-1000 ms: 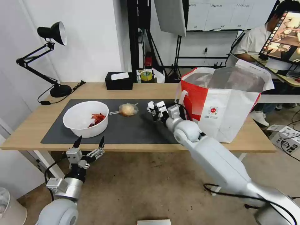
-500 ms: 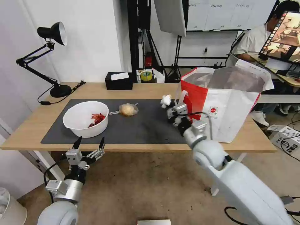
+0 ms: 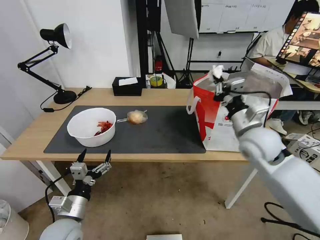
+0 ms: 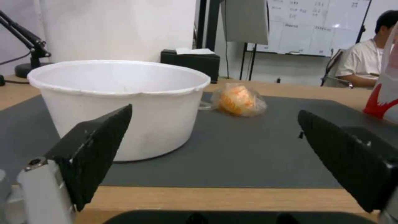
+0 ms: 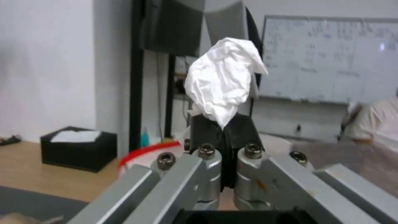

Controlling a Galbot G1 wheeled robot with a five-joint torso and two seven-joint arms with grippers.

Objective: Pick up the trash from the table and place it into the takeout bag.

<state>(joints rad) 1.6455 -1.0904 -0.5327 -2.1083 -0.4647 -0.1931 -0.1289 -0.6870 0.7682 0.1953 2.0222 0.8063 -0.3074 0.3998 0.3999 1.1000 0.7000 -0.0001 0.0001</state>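
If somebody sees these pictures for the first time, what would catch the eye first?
Probably the right hand, raised over the open mouth of the takeout bag and shut on a crumpled white tissue. Next, the white bowl with red shells on the dark mat, the bagged bun beside it. The left hand is open just in front of the table's front edge.

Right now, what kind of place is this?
Probably a robotics lab or test studio: a whiteboard on the back wall, a light stand behind the table, and a monitor nearby.

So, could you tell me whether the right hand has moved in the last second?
Yes: the right hand rose from the mat to above the bag's rim.
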